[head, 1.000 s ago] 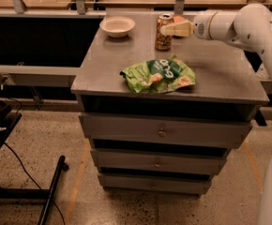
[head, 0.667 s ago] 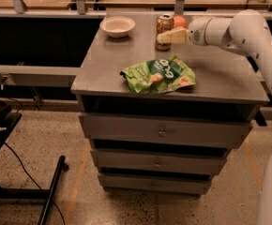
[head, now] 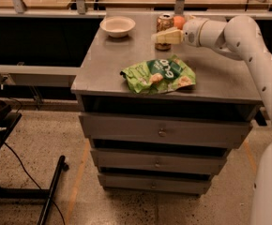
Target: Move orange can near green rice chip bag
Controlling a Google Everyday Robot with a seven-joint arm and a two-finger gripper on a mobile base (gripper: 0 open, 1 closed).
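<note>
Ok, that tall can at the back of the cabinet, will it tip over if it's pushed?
Probably: the can stands upright, slim and tall, so a high push likely topples it. Once down, its round body would likely roll. The tool is level with its middle, which seems a steadier height.

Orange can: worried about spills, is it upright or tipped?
Upright: the orange can stands on its base, top up; the end effector is at its side.
</note>
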